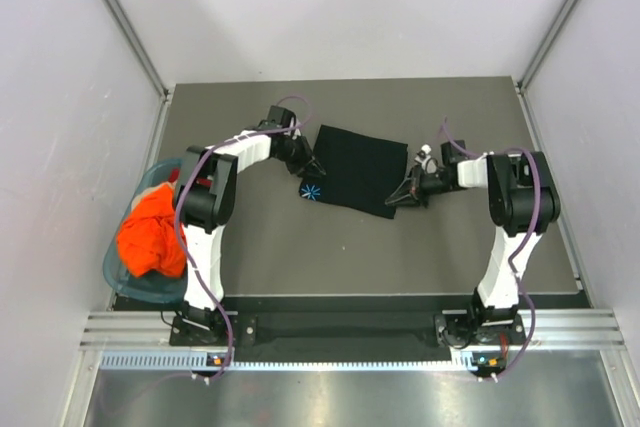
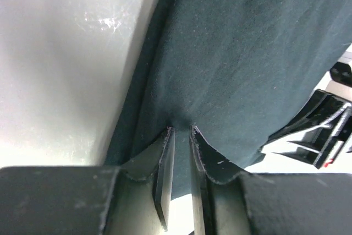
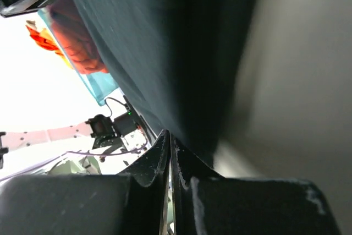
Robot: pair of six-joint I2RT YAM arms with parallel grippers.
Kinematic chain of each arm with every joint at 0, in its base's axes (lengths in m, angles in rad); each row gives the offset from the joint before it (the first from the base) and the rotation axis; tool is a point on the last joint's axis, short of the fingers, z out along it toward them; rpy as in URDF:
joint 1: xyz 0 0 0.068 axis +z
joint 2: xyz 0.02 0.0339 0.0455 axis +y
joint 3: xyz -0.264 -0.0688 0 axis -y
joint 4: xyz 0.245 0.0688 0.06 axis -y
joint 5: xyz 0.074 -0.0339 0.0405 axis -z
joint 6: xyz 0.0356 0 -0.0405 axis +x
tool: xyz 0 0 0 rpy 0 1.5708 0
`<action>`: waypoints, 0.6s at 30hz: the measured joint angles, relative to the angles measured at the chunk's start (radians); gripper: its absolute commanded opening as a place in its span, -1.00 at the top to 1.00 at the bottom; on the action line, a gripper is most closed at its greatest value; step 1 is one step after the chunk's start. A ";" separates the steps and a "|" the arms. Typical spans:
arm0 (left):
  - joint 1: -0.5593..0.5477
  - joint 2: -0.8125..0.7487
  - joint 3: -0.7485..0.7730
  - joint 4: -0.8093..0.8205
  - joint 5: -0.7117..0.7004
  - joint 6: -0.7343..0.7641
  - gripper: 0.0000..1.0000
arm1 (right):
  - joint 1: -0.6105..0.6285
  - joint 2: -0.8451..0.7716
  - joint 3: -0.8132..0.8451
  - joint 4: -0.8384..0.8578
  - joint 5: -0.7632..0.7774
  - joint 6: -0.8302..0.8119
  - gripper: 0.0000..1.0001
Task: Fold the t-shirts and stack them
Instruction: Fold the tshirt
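Folding the black shirt [image 1: 358,169]: the left gripper [image 1: 312,165] is slightly open over one edge, the right gripper [image 1: 396,199] is closed at the other and should next open.

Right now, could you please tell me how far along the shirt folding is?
Partly done. The black t-shirt already lies as a compact rectangle on the table. In hand: the left hand is slightly open over its left edge and the right hand is shut at its right corner. Left: the orange t-shirt sits bunched in the teal basket, unfolded, so nothing is stacked.
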 measured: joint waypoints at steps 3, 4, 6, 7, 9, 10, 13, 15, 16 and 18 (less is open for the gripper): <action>-0.004 -0.001 0.006 -0.016 -0.012 0.030 0.54 | -0.023 -0.024 -0.026 -0.006 -0.013 -0.033 1.00; -0.005 -0.002 0.007 -0.019 -0.013 0.038 0.53 | -0.023 -0.038 -0.027 -0.016 -0.009 -0.048 1.00; -0.005 -0.010 0.007 -0.030 -0.018 0.056 0.53 | -0.021 -0.079 -0.032 -0.048 0.010 -0.069 1.00; -0.006 -0.016 0.007 -0.042 -0.024 0.064 0.53 | -0.020 -0.109 -0.032 -0.067 0.019 -0.077 1.00; -0.008 -0.028 0.007 -0.067 -0.037 0.080 0.52 | -0.011 -0.163 -0.022 -0.098 0.029 -0.081 0.99; -0.010 -0.035 0.007 -0.082 -0.043 0.085 0.52 | -0.007 -0.183 -0.007 -0.108 0.030 -0.081 0.99; -0.014 -0.050 0.007 -0.101 -0.054 0.093 0.52 | 0.022 -0.198 0.072 -0.110 0.030 -0.077 0.99; -0.016 -0.052 0.007 -0.104 -0.057 0.094 0.52 | 0.043 -0.188 0.105 -0.097 0.027 -0.073 0.99; -0.016 -0.052 0.006 -0.106 -0.058 0.095 0.52 | 0.050 -0.181 0.109 -0.083 0.024 -0.072 0.99; -0.016 -0.052 0.003 -0.111 -0.061 0.095 0.52 | 0.058 -0.156 0.099 -0.061 0.023 -0.073 0.99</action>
